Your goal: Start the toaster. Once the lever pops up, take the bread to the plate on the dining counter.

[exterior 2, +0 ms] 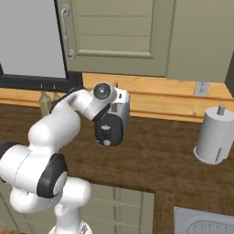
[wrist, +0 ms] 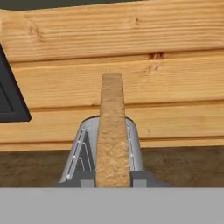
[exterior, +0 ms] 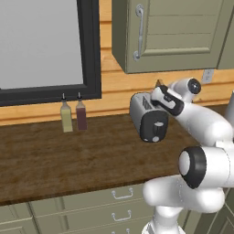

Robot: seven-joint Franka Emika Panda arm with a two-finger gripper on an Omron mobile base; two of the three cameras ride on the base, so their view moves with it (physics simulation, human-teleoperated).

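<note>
- bread [wrist: 113, 131] sits dead centre in the hand view, edge-on, long axis running straight up away from the fingertips, between the two jaws
- jaws narrowed to roughly slice width, one on each face of the bread; looks like a grip on it, though actual contact is hard to confirm
- bread bottom is down in a slot of the toaster [exterior: 148, 116]; upper part sticks up out of the slot against the wood plank wall [wrist: 175, 39]
- gripper [exterior: 160, 89] is at the toaster's top, hand coming in from above and the front in both base views; a bit of tan crust pokes up just past the hand [exterior 2: 115, 85]
- toaster stands on the dark wood counter [exterior: 68, 155] with drawers under it, near the back wall, black end panel facing the cameras; lever [exterior 2: 107, 129] is a pale tab on that panel, position up or down too small to tell
- judgement: next is a straight lift along the slice's long axis, out of the slot
- two bottles [exterior: 73, 116] well left of toaster, paper towel roll [exterior 2: 214, 137] well right
</note>
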